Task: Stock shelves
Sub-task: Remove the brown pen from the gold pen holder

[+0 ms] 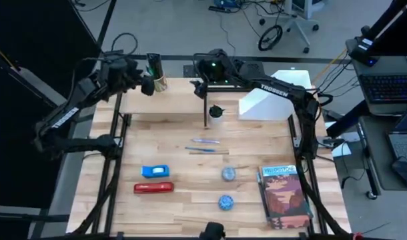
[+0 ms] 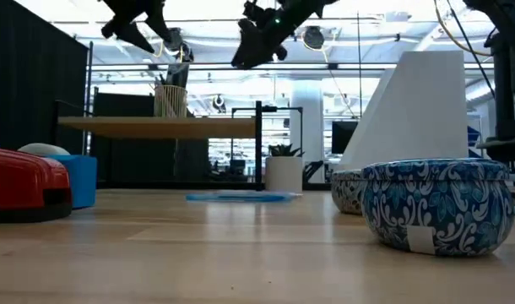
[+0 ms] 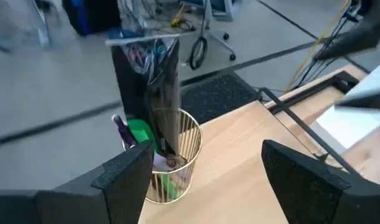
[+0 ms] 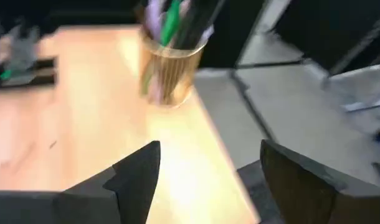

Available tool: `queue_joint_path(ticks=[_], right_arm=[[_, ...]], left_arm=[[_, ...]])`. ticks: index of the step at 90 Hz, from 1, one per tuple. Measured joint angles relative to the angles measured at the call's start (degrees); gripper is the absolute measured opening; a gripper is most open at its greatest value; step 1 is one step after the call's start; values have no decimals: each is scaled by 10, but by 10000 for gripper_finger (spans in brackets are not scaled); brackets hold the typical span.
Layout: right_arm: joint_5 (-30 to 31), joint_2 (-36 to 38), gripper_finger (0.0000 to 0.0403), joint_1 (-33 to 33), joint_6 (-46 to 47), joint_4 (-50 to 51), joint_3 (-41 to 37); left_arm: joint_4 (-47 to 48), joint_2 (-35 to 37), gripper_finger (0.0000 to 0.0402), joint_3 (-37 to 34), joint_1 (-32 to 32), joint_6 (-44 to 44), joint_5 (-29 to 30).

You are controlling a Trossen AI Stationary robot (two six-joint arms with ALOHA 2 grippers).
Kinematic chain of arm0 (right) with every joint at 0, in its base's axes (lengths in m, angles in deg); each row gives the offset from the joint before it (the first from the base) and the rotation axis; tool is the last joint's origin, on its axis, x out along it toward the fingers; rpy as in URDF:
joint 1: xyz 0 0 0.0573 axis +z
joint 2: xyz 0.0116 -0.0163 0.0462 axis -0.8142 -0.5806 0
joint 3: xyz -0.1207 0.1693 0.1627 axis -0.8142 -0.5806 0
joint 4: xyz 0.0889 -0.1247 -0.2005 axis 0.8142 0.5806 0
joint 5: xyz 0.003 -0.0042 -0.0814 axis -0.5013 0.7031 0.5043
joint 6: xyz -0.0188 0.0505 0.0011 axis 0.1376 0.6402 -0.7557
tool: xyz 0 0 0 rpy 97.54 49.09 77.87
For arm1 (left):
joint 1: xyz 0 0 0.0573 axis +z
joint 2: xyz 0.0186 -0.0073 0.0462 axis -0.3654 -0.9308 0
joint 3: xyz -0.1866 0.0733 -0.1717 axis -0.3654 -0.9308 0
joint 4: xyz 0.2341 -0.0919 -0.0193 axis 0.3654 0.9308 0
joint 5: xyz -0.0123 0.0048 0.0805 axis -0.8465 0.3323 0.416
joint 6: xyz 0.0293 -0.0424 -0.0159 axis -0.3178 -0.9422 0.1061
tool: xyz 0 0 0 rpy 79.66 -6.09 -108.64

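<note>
Both grippers hover open and empty over the shelf (image 1: 167, 101) at the table's far edge — left gripper (image 1: 147, 85) beside a gold wire cup (image 3: 171, 155), apparently of pens; right gripper (image 1: 201, 85) nearby; white holder (image 1: 273, 101) alongside.

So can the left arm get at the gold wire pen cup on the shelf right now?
Probably yes. The left gripper is open, right beside the pen cup on the shelf, nothing between.
</note>
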Motion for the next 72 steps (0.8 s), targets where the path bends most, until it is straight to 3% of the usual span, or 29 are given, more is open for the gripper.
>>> queue_joint_path(ticks=[22, 72], right_arm=[[-20, -1, 256, 0, -2, 25, 0], [-19, -1, 256, -2, -15, 30, 0]], left_arm=[[3, -31, 283, 0, 43, -45, -30], [44, -81, 282, -6, 48, -30, -25]])
